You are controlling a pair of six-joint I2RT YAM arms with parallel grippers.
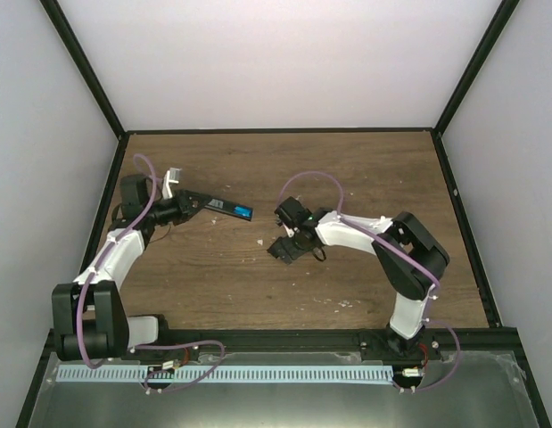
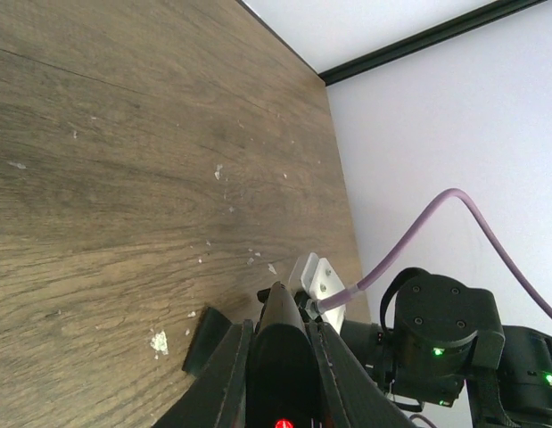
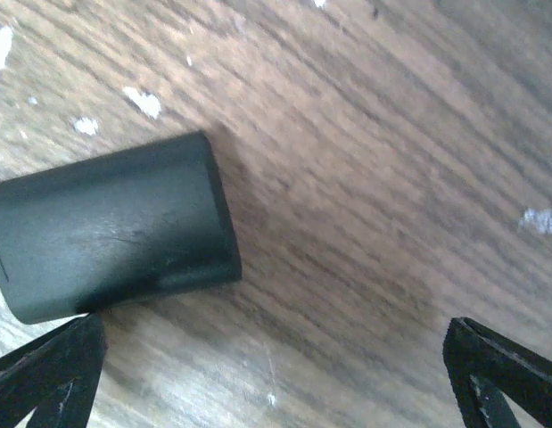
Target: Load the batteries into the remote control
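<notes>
My left gripper (image 1: 188,203) is shut on the left end of the remote control (image 1: 220,207), a slim black bar held well above the table and pointing right. Blue batteries (image 1: 244,212) show at its right end, in the slot. In the left wrist view the remote control (image 2: 280,352) sits clamped between both fingers (image 2: 226,374). My right gripper (image 1: 292,239) is low over the table's middle, open wide with nothing between its fingertips (image 3: 44,374). A small black cover piece (image 3: 111,236) lies flat on the wood ahead of its left fingertip, also visible from above as the cover piece (image 1: 279,253).
The wooden table (image 1: 365,178) carries scattered white specks (image 2: 158,341). Black frame rails (image 1: 276,130) and pale walls border it at the back and both sides. The left arm's white bracket and purple cable (image 2: 418,232) lie behind the held remote.
</notes>
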